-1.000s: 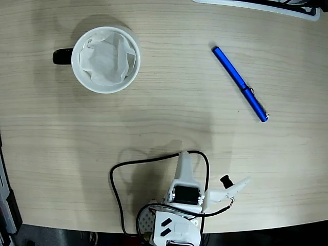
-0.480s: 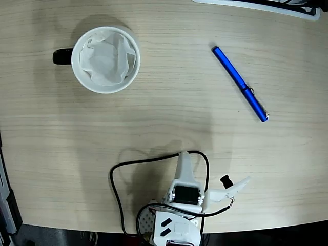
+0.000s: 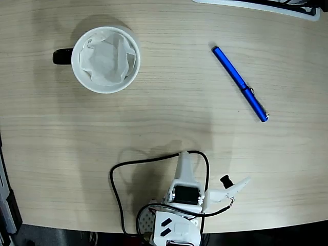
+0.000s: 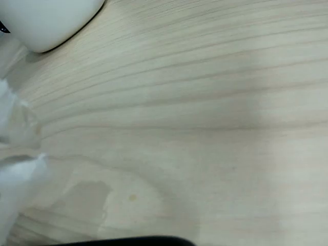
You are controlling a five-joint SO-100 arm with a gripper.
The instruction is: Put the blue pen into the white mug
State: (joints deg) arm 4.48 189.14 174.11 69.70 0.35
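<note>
Nothing has shifted since the earlier frames. Your gripper (image 3: pixel 215 177) rests folded at the bench's near edge, jaws spread wide and empty, a black cable (image 3: pixel 117 184) looped beside it. The blue pen (image 3: pixel 240 83) lies diagonally toward the far right corner; the white mug (image 3: pixel 106 59) stands far left, unobstructed.

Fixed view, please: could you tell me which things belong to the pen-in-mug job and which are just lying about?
Belongs to the job:
- blue pen, lying on the table
- white mug, paper inside
- gripper, fingers apart

Lying about:
- black cable by the arm
- white object at the top edge
</note>
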